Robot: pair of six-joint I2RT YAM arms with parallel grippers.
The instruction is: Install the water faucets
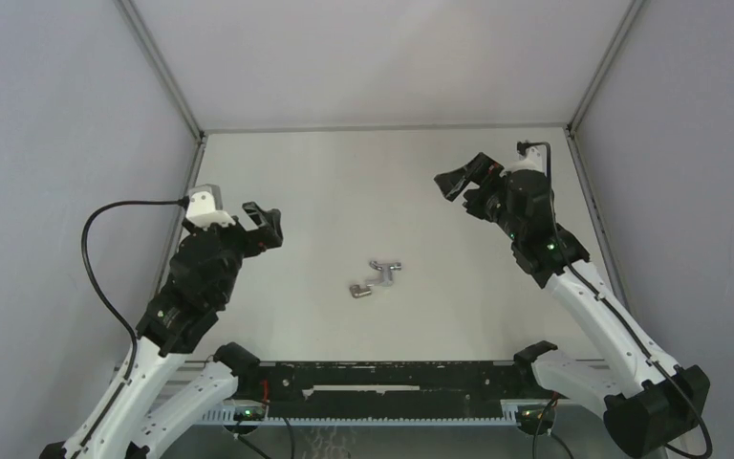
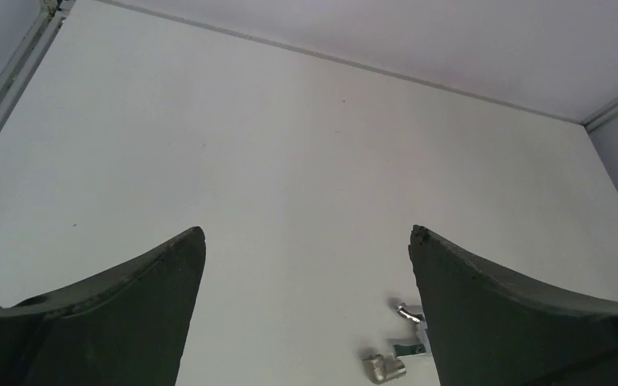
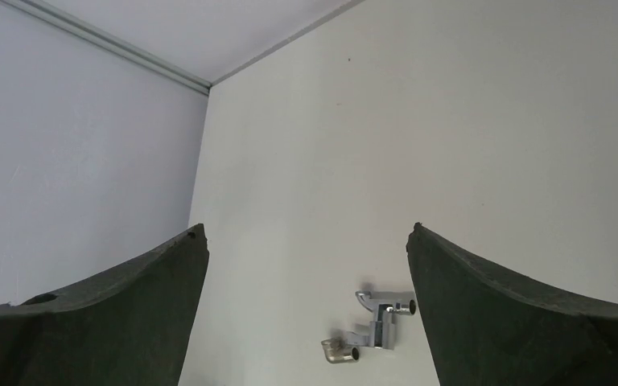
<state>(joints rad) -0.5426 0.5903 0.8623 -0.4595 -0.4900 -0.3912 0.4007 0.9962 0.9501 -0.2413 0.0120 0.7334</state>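
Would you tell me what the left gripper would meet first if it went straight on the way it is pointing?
Probably the back wall: the open left gripper aims nearly level over the table, and the water faucets lie off beside one finger, outside that line. Depth is uncertain.

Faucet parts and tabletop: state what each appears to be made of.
Bent faucet part: likely polished metal, chrome-like; it is silver with bright glints. Stubby faucet part: same silver shine, probably metal too. Table: matte off-white surface without reflections; painted board or laminate, cannot tell which.
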